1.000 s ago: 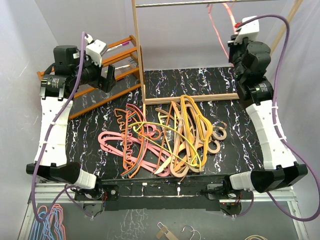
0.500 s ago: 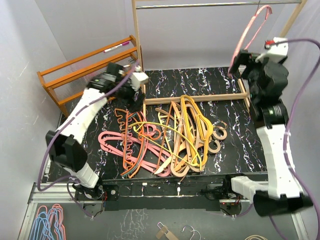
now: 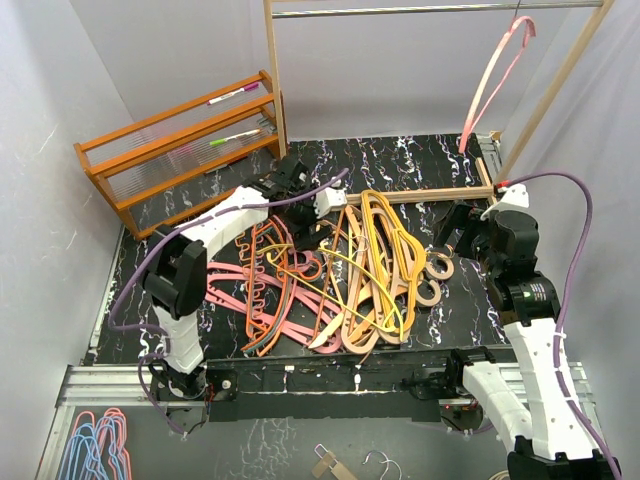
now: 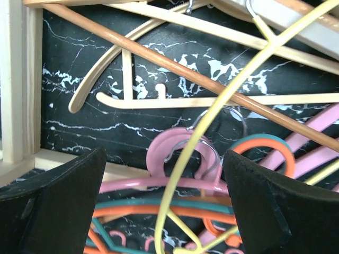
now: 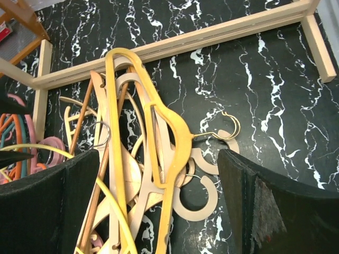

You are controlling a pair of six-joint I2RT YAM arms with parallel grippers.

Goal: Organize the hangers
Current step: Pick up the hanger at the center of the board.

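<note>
Both arms have dropped to the hangers (image 3: 385,235) piled on the surface (image 3: 400,160). The right fingers (image 5: 47,206), released, have left one pink hanger (image 3: 491,80) on the rail (image 3: 400,10) — progress — and the left fingers (image 4: 53,206) gape, empty, over a pink hook (image 4: 180,159).

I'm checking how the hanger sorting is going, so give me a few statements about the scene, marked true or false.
1. A pink hanger hangs from the metal rail. True.
2. The right gripper is shut on a tan hanger. False: it is open and holds nothing.
3. The left gripper is open above the pile of hangers. True.
4. Hangers sit on the orange shelf rack. False: none are there.
</note>
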